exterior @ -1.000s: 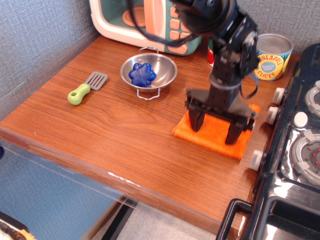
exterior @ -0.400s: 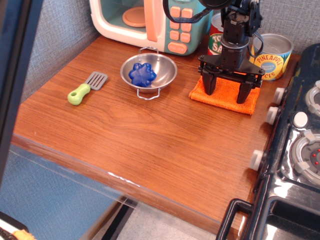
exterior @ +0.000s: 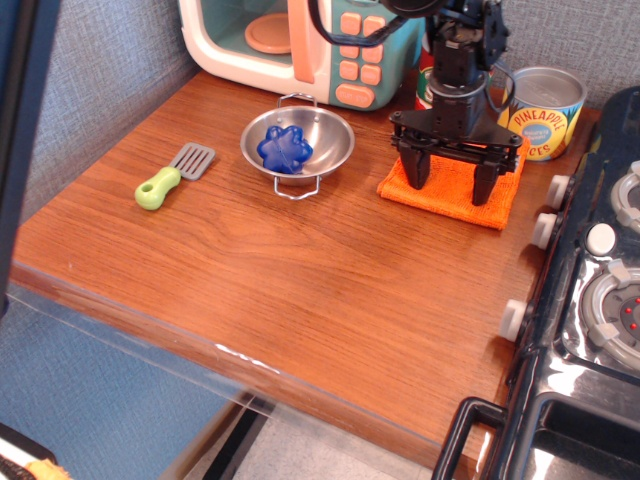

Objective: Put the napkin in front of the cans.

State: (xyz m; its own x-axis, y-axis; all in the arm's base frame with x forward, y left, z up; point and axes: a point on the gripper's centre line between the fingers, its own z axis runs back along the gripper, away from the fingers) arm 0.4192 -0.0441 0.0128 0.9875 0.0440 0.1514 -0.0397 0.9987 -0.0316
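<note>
My gripper [exterior: 454,184] sits over the orange napkin [exterior: 450,190], jaws spread wide, fingertips down at the cloth; contact or a hair above, can't tell. Napkin lies flat on the wooden table [exterior: 300,290], at 6 o'clock of the two cans: Pineapple Slices can [exterior: 542,113] at its 1 o'clock, tomato can [exterior: 428,88] at 11, mostly hidden behind my wrist, label barely readable. Looks like the placing step is about finished. Next move calls for lifting straight up without snagging the terry, then clearing away. Napkin's far edge is hidden under my fingers, so its gap to the cans is unclear. Toy microwave [exterior: 300,40] cut off at top, toy stove [exterior: 600,300] cut off at 3 o'clock.
</note>
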